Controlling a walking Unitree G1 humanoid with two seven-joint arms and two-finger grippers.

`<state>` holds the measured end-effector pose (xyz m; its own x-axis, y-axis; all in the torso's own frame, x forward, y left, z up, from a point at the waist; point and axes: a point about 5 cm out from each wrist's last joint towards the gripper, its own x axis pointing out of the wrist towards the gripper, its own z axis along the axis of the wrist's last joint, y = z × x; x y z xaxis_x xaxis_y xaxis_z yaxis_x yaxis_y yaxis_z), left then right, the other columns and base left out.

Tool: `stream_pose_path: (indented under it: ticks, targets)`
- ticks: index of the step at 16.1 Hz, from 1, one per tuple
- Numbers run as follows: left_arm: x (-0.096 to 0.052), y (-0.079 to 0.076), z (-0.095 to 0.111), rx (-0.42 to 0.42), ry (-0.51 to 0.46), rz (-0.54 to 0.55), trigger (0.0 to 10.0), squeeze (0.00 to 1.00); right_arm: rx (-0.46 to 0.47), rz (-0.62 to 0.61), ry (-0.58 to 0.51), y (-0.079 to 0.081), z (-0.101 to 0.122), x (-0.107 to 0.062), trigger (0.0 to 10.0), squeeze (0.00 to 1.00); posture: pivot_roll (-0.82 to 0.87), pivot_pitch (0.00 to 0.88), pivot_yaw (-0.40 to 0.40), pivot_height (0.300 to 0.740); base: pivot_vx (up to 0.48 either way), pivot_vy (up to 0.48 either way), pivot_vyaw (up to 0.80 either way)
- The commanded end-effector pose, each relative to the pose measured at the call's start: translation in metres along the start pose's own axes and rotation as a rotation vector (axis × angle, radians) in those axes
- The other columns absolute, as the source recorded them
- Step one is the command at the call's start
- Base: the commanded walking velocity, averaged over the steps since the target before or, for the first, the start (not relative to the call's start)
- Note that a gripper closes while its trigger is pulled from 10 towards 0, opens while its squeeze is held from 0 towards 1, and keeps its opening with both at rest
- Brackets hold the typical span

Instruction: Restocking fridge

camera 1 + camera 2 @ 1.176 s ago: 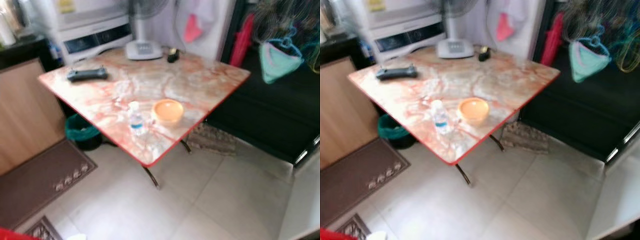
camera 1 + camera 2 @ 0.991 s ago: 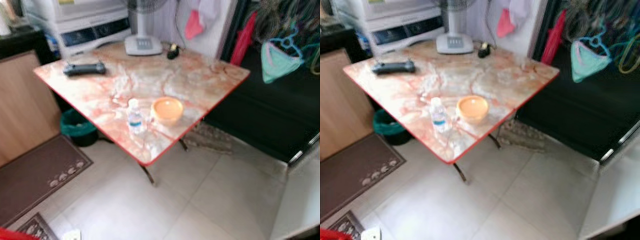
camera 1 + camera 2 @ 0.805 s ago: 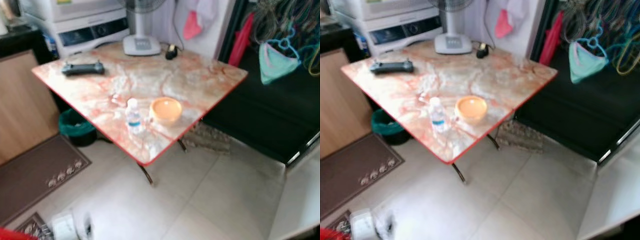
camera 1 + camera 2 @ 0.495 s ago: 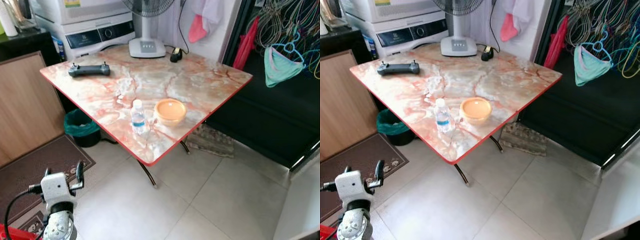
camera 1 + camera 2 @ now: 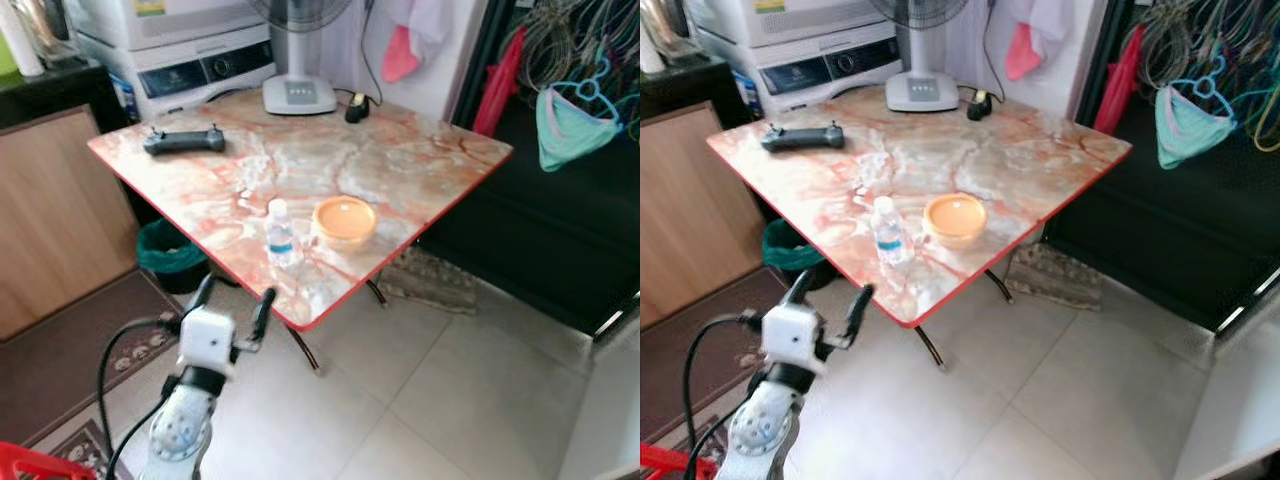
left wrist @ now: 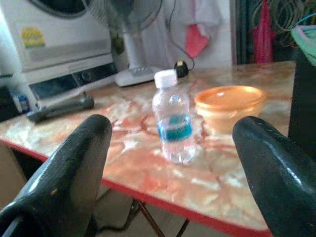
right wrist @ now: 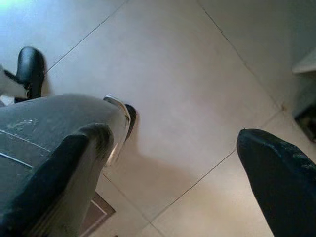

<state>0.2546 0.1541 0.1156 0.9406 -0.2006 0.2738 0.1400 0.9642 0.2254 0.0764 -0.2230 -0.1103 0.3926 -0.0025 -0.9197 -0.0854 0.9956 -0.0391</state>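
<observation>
A small clear water bottle point(image 5: 280, 235) with a blue label and white cap stands near the front corner of a marble-patterned table point(image 5: 400, 160) with a red edge. Beside it, on its right, sits an orange bowl point(image 5: 345, 220). My left gripper point(image 5: 236, 292) is raised in front of the table's front edge, open, a little short of the bottle and below it. In the left wrist view the bottle point(image 6: 173, 118) stands framed between the two black fingers point(image 6: 69, 168), the bowl point(image 6: 229, 106) next to it. My right gripper point(image 7: 175, 133) hangs open over the tiled floor.
A black controller point(image 5: 183, 141) and a fan base point(image 5: 298, 95) lie further back on the table. A washing machine point(image 5: 190, 55) stands behind, a green bin point(image 5: 170, 255) under the table, a brown mat point(image 5: 70, 350) at left, and clothes hangers point(image 5: 570, 110) at right.
My left arm has come up into view from the lower left and moved forward to the table's front edge. The bottle and bowl have stayed put.
</observation>
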Motion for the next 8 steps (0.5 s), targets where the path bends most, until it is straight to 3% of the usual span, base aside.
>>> stream_pose_path:
  ticks: [1, 3, 6, 8]
  targets:
    - [0.000, -0.001, 0.002, 0.005, 0.018, -0.015, 10.0, 0.00, 0.052, 0.004, 0.021, 0.008, -0.009, 0.000, 10.0, 0.00, 0.16, 0.000, 0.001, 0.740, 0.000, 0.000, 0.00]
    - [0.003, 0.003, 0.006, -0.007, 0.023, 0.029, 10.0, 0.00, 0.142, -0.021, 0.029, 0.008, -0.013, -0.001, 10.0, 0.00, 0.15, 0.000, 0.007, 0.740, 0.000, 0.000, 0.00]
    - [0.016, 0.019, 0.017, -0.048, 0.031, 0.152, 10.0, 0.00, 0.204, -0.024, 0.031, 0.010, -0.017, -0.002, 10.0, 0.00, 0.13, 0.000, 0.019, 0.740, 0.000, 0.000, 0.00]
    - [0.019, 0.023, 0.023, -0.066, 0.017, 0.171, 10.0, 0.00, 0.199, -0.021, 0.035, 0.011, -0.018, -0.002, 10.0, 0.00, 0.12, 0.000, 0.020, 0.740, 0.127, 0.000, 0.00]
